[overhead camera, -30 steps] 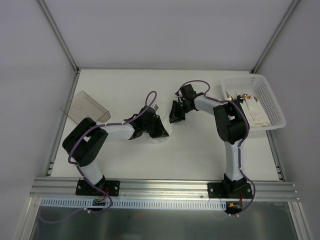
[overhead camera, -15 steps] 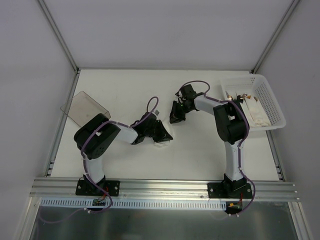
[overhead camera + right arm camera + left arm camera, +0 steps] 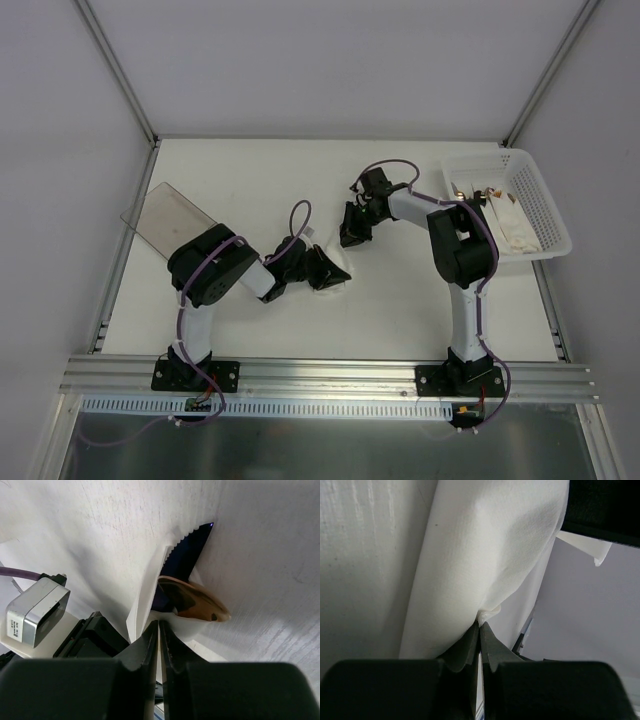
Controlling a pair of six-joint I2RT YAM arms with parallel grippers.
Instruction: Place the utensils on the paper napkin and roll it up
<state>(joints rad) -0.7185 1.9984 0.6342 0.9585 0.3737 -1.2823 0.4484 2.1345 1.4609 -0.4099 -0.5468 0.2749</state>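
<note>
Basket [image 3: 543, 205]: white rolls [image 3: 515, 222], likely wrapped utensils [image 3: 491, 192].

— What's ahead of your left claw [image 3: 480, 626]?
— The paper napkin [image 3: 485, 555]: soft, matt white paper, finely dimpled. Left of it your table [image 3: 360, 555] looks matt, faintly streaked.
— And just past your right claw [image 3: 158, 626]?
— A utensil [image 3: 192, 602], smooth, glossy brown, against matt paper.

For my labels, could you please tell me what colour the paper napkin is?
The paper napkin is plain white, clearest in the left wrist view.
</note>
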